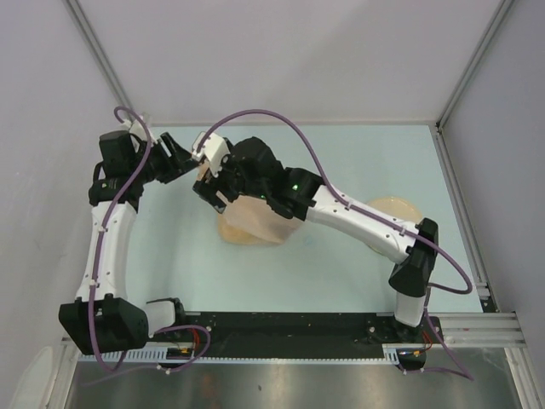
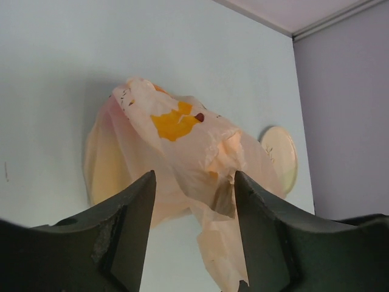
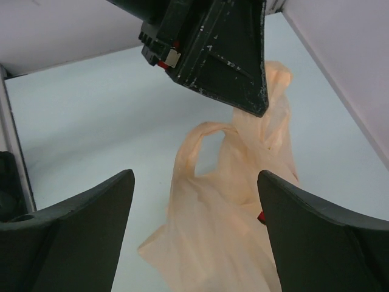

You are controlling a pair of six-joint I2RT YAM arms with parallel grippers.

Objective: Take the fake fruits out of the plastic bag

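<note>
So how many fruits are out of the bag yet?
0. A yellow one and a red one show through the plastic bag; others may be hidden inside.

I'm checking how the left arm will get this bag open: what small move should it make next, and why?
Probably close the left gripper on the plastic bag. In the left wrist view the bag's crumpled upper fold sits between the open fingers, not yet pinched. The right gripper hovers open over the handle loop.
</note>
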